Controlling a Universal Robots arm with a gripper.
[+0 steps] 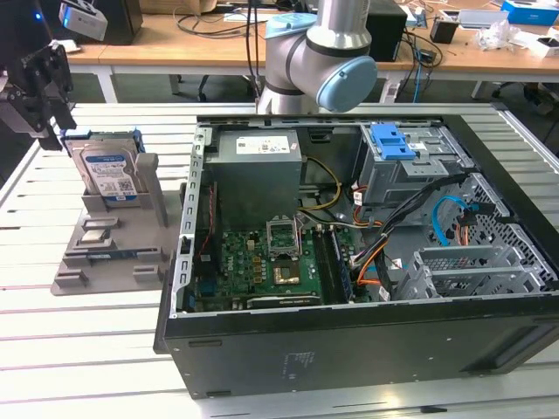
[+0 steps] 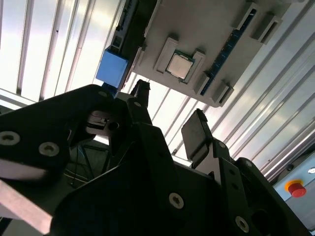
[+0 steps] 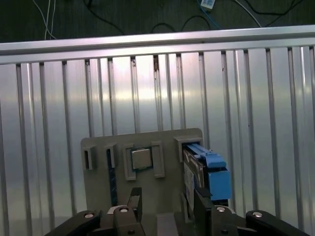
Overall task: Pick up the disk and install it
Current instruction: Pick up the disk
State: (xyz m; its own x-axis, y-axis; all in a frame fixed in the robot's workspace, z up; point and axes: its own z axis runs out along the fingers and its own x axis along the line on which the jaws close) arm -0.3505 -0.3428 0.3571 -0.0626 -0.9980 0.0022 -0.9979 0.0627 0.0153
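The disk [image 1: 109, 170], silver with a white-and-blue label in a blue carrier frame, stands on edge in a slot of the grey plastic stand [image 1: 113, 249] at the exterior view's left. My gripper [image 1: 52, 109] hangs just above it and to the exterior view's left, apart from it. Both wrist views look down past the fingers: the gripper [image 3: 167, 196] is open with nothing between its black fingers [image 2: 197, 135]. Beyond them lie the disk's blue carrier [image 3: 216, 177] [image 2: 112, 68] and the stand [image 3: 147, 140].
A square chip [image 3: 141, 158] sits in a pocket of the stand. The open black computer case [image 1: 349, 340] fills the exterior view's right, with a grey drive cage and blue handle [image 1: 393, 144] inside. The arm's base [image 1: 323, 52] stands behind it on the slatted metal table [image 1: 79, 349].
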